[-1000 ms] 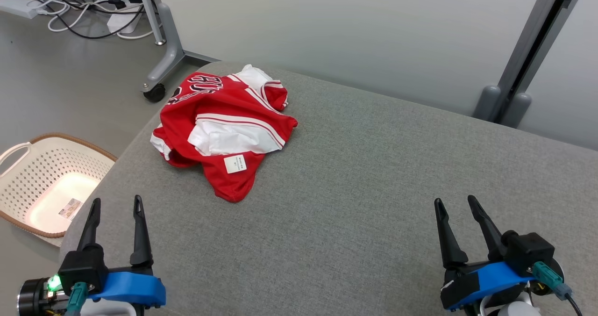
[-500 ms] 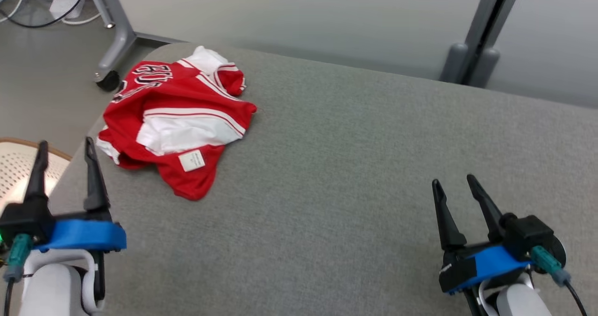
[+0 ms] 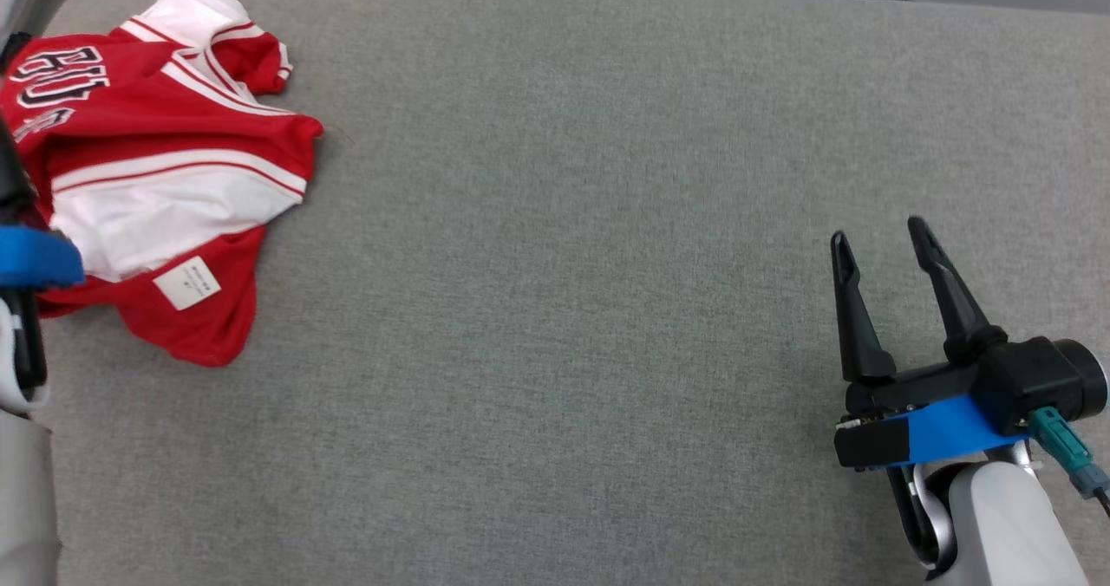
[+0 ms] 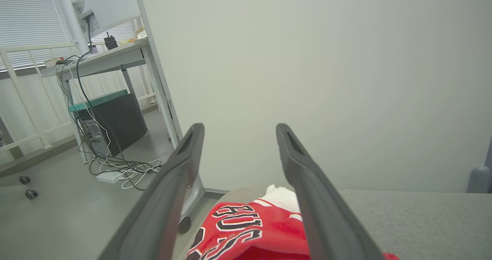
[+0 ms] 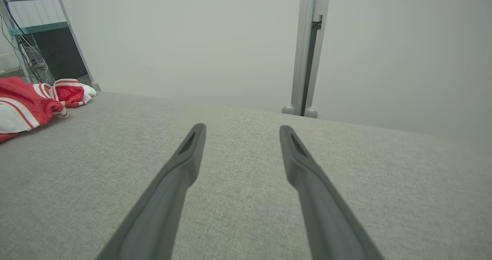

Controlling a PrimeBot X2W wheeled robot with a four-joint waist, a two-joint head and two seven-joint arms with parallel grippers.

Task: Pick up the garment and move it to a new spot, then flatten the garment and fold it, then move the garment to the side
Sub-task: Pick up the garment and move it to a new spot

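Over on the far left of the grey padded surface [image 3: 564, 326], as the head view has it, lies the garment [image 3: 173, 126]: a crumpled red and white jersey with black lettering near its upper edge and a white label [image 3: 186, 283] turned up near its lower hem. That view places the right gripper [image 3: 878, 232] at the lower right over bare padding, well apart from the jersey, its two dark fingers spread with nothing between them. The left wrist view adds the left gripper [image 4: 239, 131], likewise spread wide and empty, its fingers reaching over the lettered end of the jersey. They are clear of the cloth. In the head view that arm's blue mount [image 3: 35, 257] sits at the left edge and covers part of the jersey's left side. Past the left fingers stand a pale wall panel [image 4: 326, 79], a desk [image 4: 103, 58] with a dark box [image 4: 111, 121] beneath it, a tangle of cables [image 4: 127, 167] on the floor, and a castor [image 4: 184, 224] just off the surface's corner. The right wrist view, low along the padding, gives the jersey as a low heap at its far left, with bare padding between it and the fingers. A grey upright post [image 5: 309, 48] rises behind the surface's far edge.
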